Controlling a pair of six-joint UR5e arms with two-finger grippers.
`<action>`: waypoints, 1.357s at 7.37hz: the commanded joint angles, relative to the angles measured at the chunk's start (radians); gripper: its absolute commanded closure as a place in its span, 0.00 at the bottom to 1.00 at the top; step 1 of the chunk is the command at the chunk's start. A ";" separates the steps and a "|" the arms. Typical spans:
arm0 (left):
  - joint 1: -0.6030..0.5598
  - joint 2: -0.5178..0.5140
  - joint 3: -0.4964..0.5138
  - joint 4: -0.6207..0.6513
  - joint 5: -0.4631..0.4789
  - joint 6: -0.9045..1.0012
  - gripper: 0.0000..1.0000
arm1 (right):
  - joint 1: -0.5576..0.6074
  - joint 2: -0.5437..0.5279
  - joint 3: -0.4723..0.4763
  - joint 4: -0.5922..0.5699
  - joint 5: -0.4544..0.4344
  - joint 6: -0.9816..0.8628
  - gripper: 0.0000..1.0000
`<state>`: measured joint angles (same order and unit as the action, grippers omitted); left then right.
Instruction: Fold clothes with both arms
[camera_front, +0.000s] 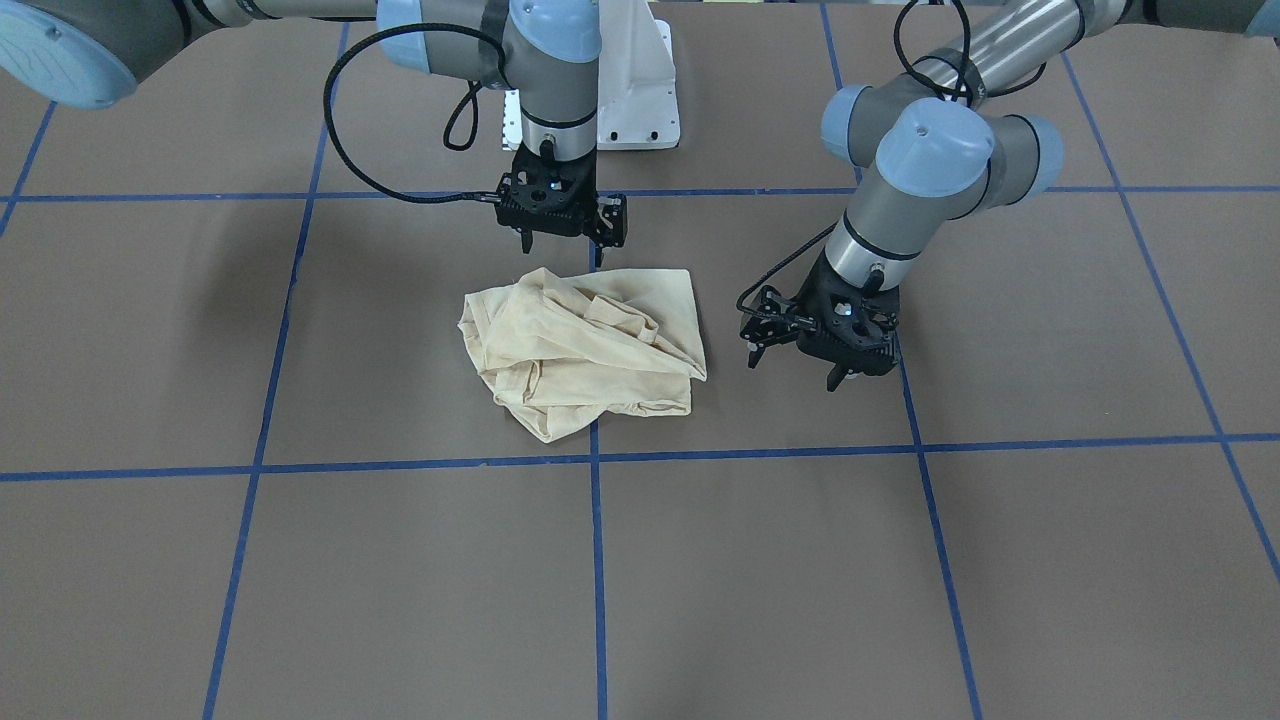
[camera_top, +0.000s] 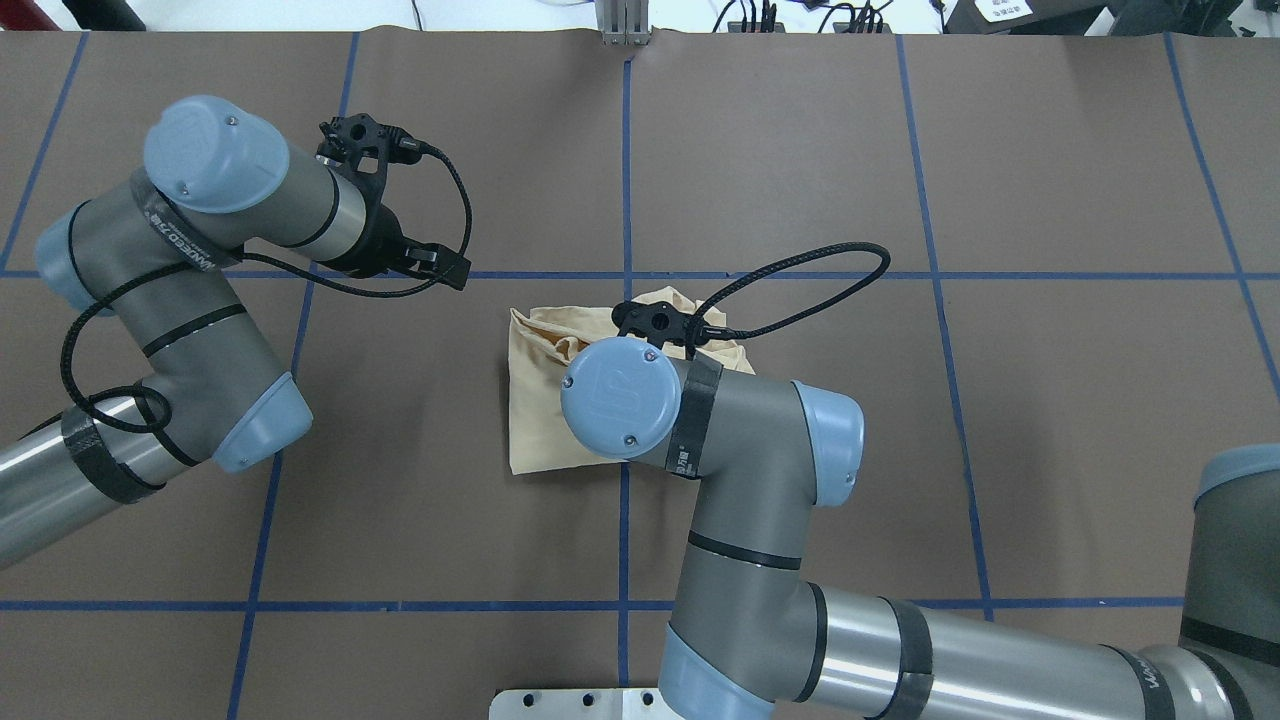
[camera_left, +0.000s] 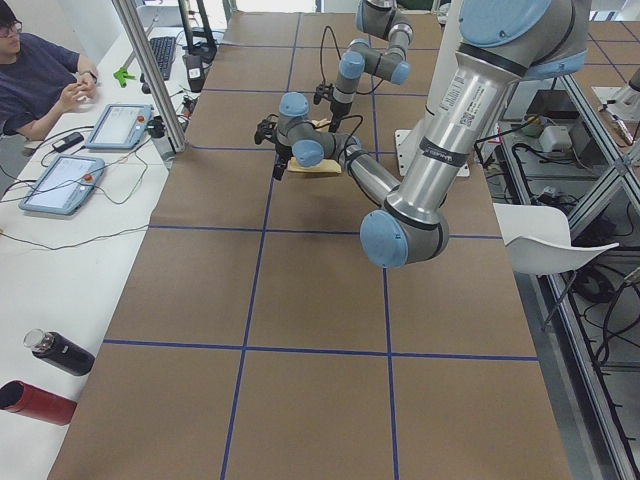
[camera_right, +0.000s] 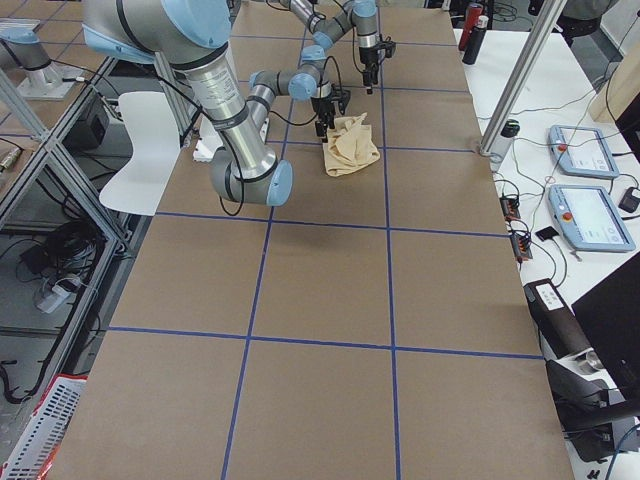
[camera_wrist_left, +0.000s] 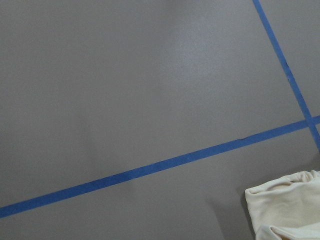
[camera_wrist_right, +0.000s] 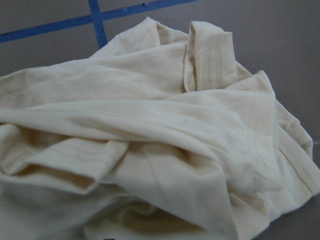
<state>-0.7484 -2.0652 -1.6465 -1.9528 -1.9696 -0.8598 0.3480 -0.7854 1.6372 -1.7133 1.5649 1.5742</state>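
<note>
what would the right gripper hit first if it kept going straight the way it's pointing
Most likely the T-shirt: the right gripper points down over its edge nearest the robot, and fabric fills the right wrist view. How deep the gap is remains unclear.

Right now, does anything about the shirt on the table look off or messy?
Yes. The shirt is a rumpled, lopsided bundle, not a flat fold: layers cross diagonally on top, and one corner sticks out past its edge nearest the front-facing camera.
</note>
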 joint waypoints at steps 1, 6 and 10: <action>0.000 0.004 -0.004 0.000 0.000 -0.002 0.00 | 0.044 0.008 -0.103 0.190 -0.069 -0.012 0.82; 0.000 0.005 -0.010 0.000 0.002 -0.008 0.00 | 0.198 0.011 -0.165 0.215 -0.068 -0.262 0.65; 0.000 0.005 -0.013 0.000 0.000 -0.008 0.00 | 0.311 0.012 -0.166 0.218 0.083 -0.345 0.01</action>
<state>-0.7486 -2.0602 -1.6586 -1.9528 -1.9684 -0.8682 0.6151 -0.7737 1.4716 -1.4946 1.5521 1.2559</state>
